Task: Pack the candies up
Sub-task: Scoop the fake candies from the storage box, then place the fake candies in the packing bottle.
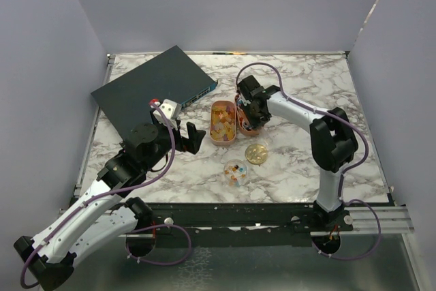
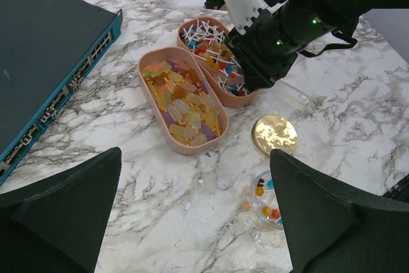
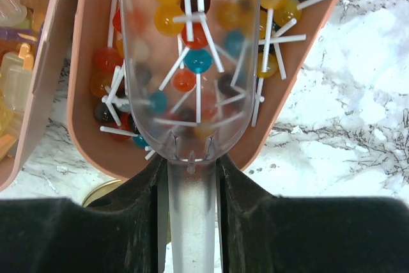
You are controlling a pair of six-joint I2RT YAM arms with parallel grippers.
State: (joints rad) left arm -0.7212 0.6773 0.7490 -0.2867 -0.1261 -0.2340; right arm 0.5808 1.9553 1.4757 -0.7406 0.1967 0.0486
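Observation:
Orange-yellow gummy candies [image 2: 182, 103] fill the left peach tray [image 1: 222, 122]. Small mixed-colour lollipop candies [image 2: 208, 46] with white sticks fill the right peach tray [image 3: 307, 94]. My right gripper [image 3: 190, 190] is shut on the handle of a clear plastic scoop [image 3: 190, 62], whose bowl lies over the lollipops; it also shows in the top view [image 1: 255, 117]. A small clear jar [image 2: 265, 199] holds a few round candies. My left gripper [image 2: 198, 222] hangs open and empty above the table; it also shows in the top view [image 1: 194, 138].
A round gold lid [image 2: 275, 134] lies on the marble between the trays and the jar. A dark blue network switch [image 1: 153, 86] lies at the back left. The right arm [image 2: 281, 23] reaches over the lollipop tray.

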